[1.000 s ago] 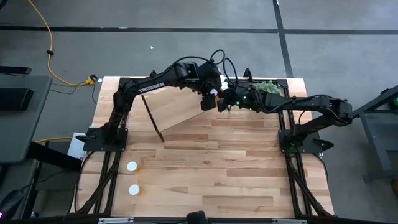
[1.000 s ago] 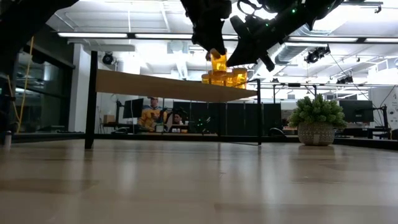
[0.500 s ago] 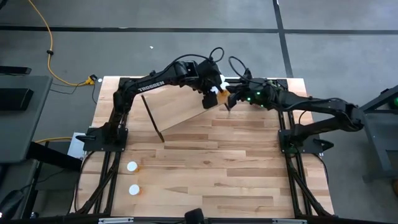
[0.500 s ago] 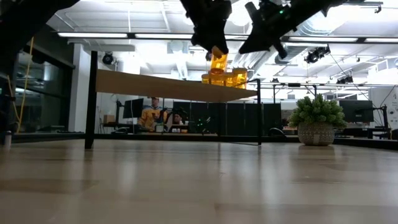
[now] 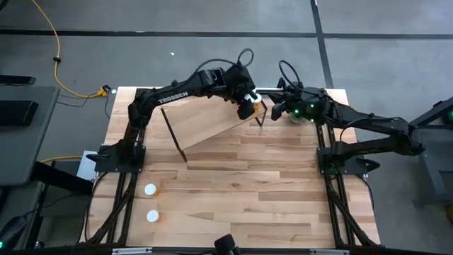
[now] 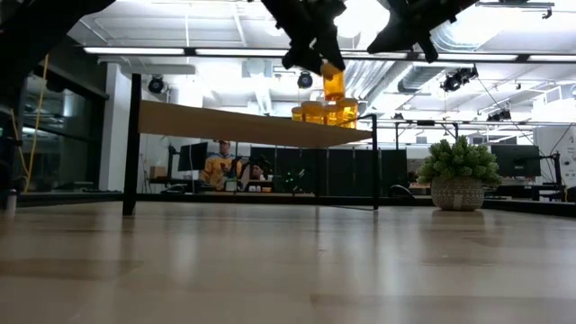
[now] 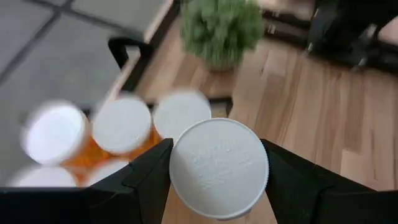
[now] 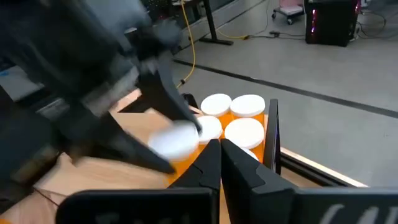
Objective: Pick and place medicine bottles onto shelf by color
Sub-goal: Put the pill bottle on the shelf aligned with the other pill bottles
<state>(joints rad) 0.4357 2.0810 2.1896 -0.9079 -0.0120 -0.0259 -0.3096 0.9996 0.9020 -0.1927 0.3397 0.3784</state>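
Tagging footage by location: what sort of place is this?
Probably a robotics lab in an open office: a person at monitors behind the table, ceiling strip lights, and a yellow cable on grey floor.

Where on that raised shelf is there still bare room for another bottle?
The shelf is bare along its whole stretch toward the left arm's base. Its far corner is crowded with bottles, under the left hand and its bottle.

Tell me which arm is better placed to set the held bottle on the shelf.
The left. Its gripper is already holding the bottle just above the shelf, beside the bottles standing there. The right gripper is shut and empty, off to the side.
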